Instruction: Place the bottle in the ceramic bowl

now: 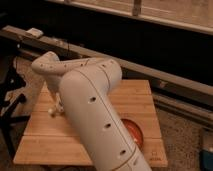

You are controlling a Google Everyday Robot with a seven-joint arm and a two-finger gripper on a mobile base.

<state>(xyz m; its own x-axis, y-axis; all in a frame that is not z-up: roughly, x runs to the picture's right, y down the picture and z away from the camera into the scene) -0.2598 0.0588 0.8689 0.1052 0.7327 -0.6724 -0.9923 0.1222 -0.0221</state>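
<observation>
The orange-red ceramic bowl (133,132) sits on the wooden table (140,97) at the front right, partly hidden behind my big white arm (92,107). My gripper (58,106) hangs low over the left side of the table, mostly hidden by the arm. A small whitish shape that looks like the bottle (52,112) lies at the gripper's tip, close to the table top. I cannot tell whether the gripper holds it. The bottle is far to the left of the bowl.
A dark metal rail (165,80) runs behind the table. A black stand (10,100) is at the table's left edge. A blue object (207,150) sits on the floor at the far right.
</observation>
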